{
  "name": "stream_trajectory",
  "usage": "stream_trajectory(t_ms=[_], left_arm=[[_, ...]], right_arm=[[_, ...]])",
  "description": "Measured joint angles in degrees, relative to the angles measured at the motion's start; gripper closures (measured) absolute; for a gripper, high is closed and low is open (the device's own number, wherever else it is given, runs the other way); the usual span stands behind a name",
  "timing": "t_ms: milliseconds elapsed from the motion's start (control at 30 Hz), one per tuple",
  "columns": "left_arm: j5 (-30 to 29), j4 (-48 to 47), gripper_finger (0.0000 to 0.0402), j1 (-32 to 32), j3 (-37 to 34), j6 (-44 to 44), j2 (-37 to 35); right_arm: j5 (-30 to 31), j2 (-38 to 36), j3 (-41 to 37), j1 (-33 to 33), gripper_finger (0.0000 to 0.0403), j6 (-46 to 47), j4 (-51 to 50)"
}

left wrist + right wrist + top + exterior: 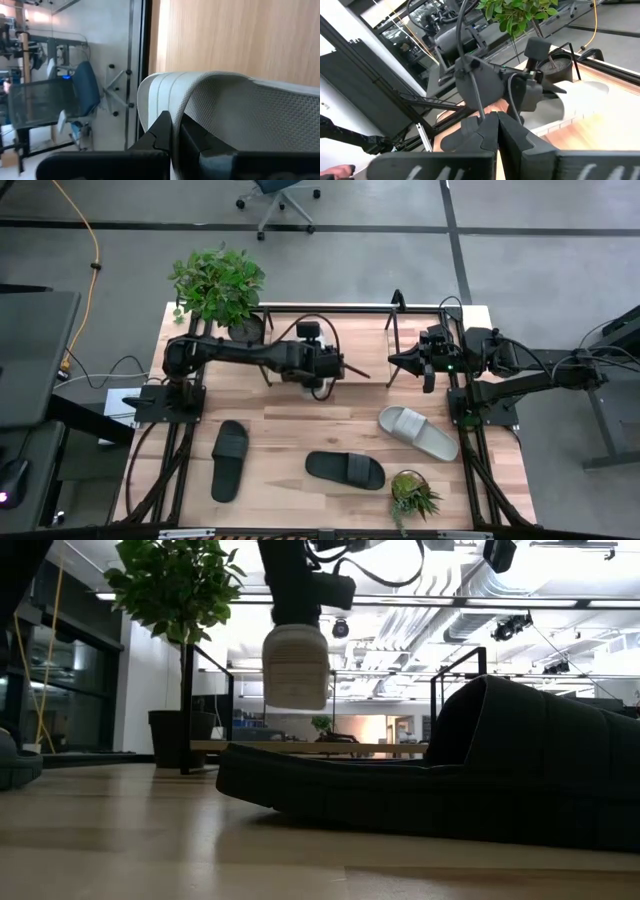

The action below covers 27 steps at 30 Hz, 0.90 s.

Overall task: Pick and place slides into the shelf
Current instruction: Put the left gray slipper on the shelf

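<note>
1. Left wrist view alone shows the grip: a grey slide (220,115) is clamped by its strap in the left gripper (175,135).
2. Low view shows that slide (295,665) hanging clear above the table (120,840).
3. High view places it over the shelf (360,330); three slides lie on the tabletop.
4. Right gripper (497,127), fingers together and empty, waits at the shelf's right end.

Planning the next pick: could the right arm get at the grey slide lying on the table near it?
Probably yes. The grey slide lies flat just in front of the right arm's base, nothing on or against it, and the right claw is shut on nothing, over the shelf.
</note>
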Motion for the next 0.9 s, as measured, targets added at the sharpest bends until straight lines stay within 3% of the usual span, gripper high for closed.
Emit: stream_trajectory(t_ms=[267,900], left_arm=[[0.74,8.66,0.0398,0.53,0.0,6.37,0.0],[5.17,8.62,0.0397,6.6,-0.35,6.9,2.16]], right_arm=[[0.02,0.0,0.0,-0.01,0.0402,-0.42,-0.02],[-0.31,-0.02,0.0,-0.02,0.0402,0.52,0.11]])
